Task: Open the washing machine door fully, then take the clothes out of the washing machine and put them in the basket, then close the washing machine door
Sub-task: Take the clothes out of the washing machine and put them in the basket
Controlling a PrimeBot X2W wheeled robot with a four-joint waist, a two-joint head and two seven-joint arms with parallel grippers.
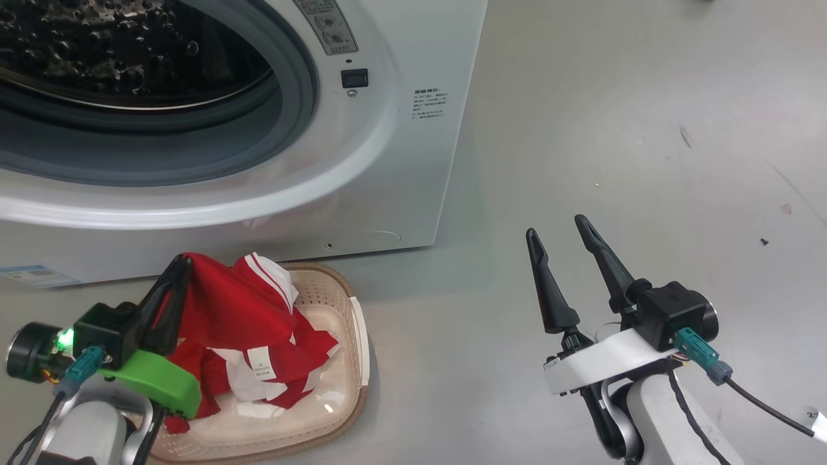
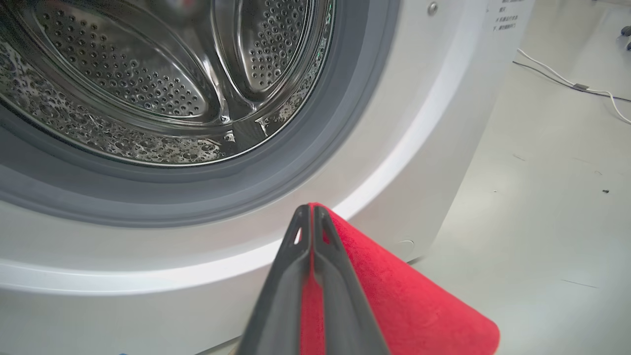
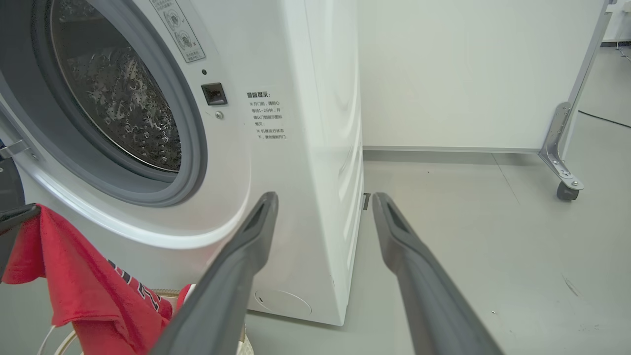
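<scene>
Pinching a fold of the red clothes, the left gripper holds it up over the basket, where the rest lies heaped, just in front of the washing machine. The right gripper hangs spread wide and empty above the floor.

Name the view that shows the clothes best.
Head view: the clothes lie heaped in the basket, white trim visible, one end between the fingers of the left gripper. Left wrist view: a red fold between those fingers. Right wrist view: a hanging red piece with dark lettering.
</scene>
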